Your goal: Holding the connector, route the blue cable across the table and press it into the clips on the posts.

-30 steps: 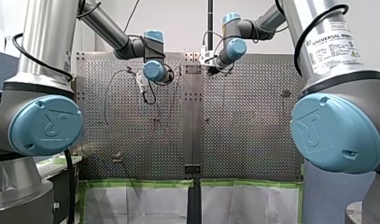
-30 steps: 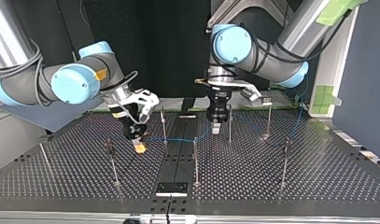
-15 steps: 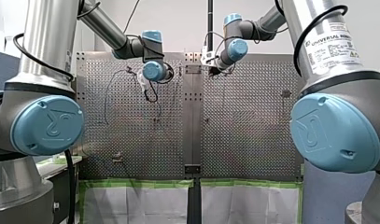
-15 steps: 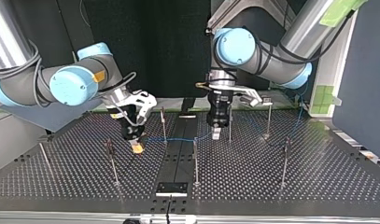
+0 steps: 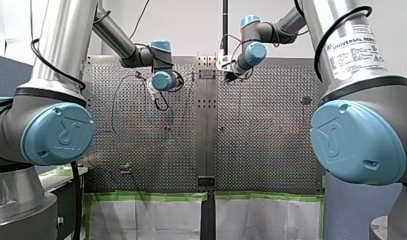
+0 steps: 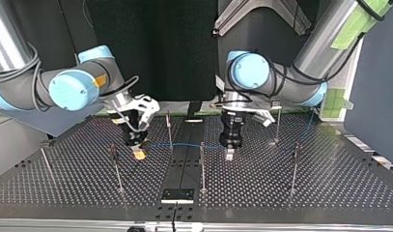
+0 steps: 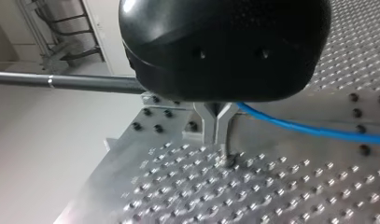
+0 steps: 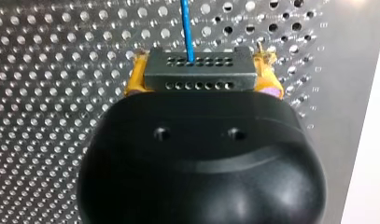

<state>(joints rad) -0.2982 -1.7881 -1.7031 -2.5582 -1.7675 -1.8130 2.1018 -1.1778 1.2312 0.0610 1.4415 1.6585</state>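
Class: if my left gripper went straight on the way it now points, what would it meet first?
The perforated table. My left gripper points down at it, tips close above or already touching; I cannot tell which. The blue cable passes behind the fingers, not ahead of them.

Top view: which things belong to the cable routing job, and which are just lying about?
Job: blue cable, connector, posts, my right pincer, my left pincer.
Lying about: black plate at the view's bottom, green tape at its right.

The table (image 6: 329, 186) is dull perforated metal, cable (image 7: 318, 132) smooth plastic, connector (image 8: 199, 74) matt.
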